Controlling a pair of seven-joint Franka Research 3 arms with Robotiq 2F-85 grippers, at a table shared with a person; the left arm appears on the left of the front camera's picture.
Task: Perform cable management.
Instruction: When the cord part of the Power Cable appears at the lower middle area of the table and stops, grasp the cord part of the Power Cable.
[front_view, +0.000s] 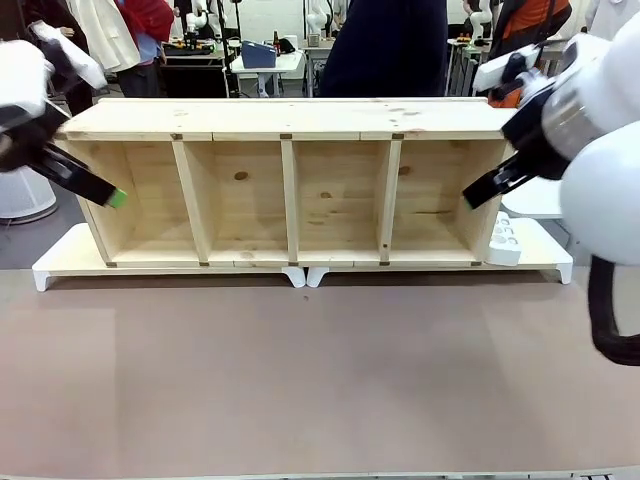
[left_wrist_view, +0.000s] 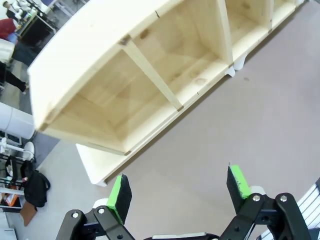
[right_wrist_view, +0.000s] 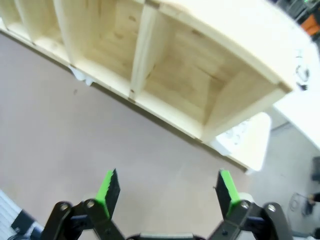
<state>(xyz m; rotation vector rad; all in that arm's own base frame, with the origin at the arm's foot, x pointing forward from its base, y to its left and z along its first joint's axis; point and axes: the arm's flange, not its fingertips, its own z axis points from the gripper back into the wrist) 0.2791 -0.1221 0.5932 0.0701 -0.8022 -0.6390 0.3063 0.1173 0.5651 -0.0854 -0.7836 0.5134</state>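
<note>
A black cable loops down from my right arm. A long wooden shelf with several compartments lies on its side on white risers. My left gripper hangs open at the shelf's left end, green pads wide apart over the brown tabletop in the left wrist view, nothing between them. My right gripper hangs open at the shelf's right end, and its pads also stand apart with nothing held. The shelf lies ahead of both grippers.
A white power strip rests on the riser at the shelf's right end. A person in dark clothing stands behind the shelf. The brown tabletop stretches in front of it.
</note>
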